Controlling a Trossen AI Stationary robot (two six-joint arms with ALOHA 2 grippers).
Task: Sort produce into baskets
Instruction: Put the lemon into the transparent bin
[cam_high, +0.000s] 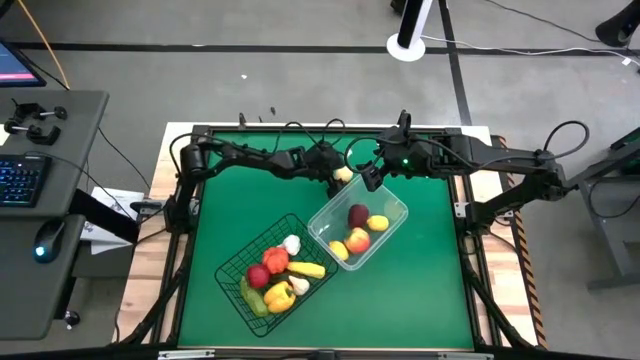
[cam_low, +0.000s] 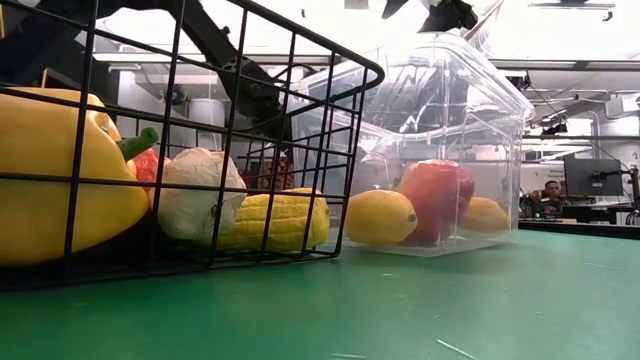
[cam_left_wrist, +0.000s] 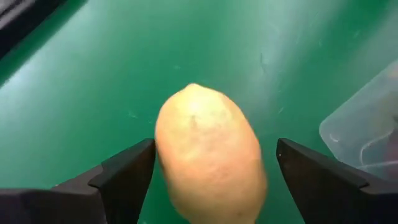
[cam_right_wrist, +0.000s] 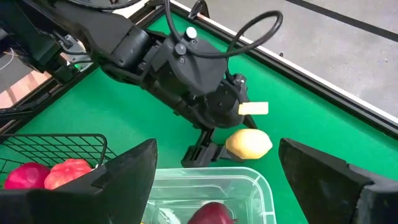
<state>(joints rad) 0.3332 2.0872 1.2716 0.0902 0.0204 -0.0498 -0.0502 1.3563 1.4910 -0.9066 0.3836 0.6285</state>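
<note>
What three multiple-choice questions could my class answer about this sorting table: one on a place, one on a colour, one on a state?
1. Where is the loose potato?
A. in the wire basket
B. between the left gripper's fingers, beside the clear tub
C. on the floor

2. What colour is the pepper in the wire basket?
A. yellow
B. purple
C. blue

3. How is the right gripper?
A. shut on an apple
B. shut on a lemon
C. open and empty

Answers: 1 B, the left wrist view shows the potato between the spread fingers; 2 A, the low view shows it yellow; 3 C, its fingers stand wide apart, holding nothing.
</note>
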